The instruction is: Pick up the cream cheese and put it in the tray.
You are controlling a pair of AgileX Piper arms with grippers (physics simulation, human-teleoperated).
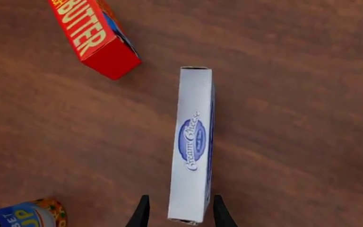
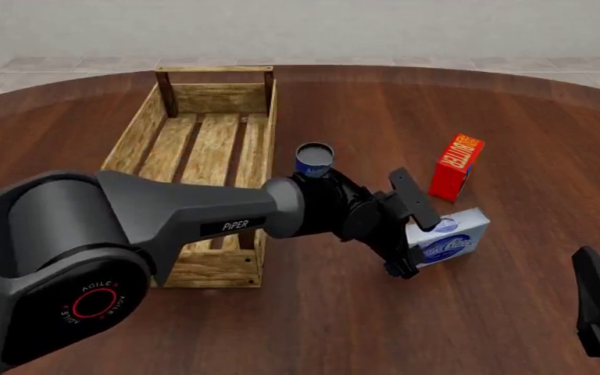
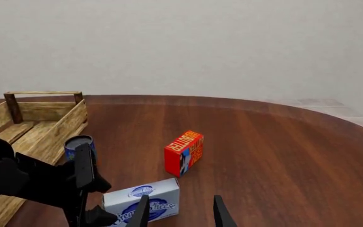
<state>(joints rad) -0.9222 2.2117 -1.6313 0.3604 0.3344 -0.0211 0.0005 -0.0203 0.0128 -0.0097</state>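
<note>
We have the left arm stretched forward and to the right across the surface, wrist bent down. Our left hand (image 2: 412,234) is spread, its two dark fingers (image 1: 141,213) apart, one on each side of the gap. Our right arm sits low at the near right edge; the right hand (image 3: 180,213) also stands spread, holding nothing.

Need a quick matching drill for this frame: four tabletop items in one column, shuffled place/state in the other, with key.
Items:
1. cream cheese
2. butter box
3. can
4. tray

Descriptions:
A. red, upright, far side of the cream cheese
B. slatted wood, nothing inside
C. blue, beside the crate's right wall
D. on edge, between the open fingers of the left gripper

Pairs: 1-D, 2-A, 3-C, 4-B
</note>
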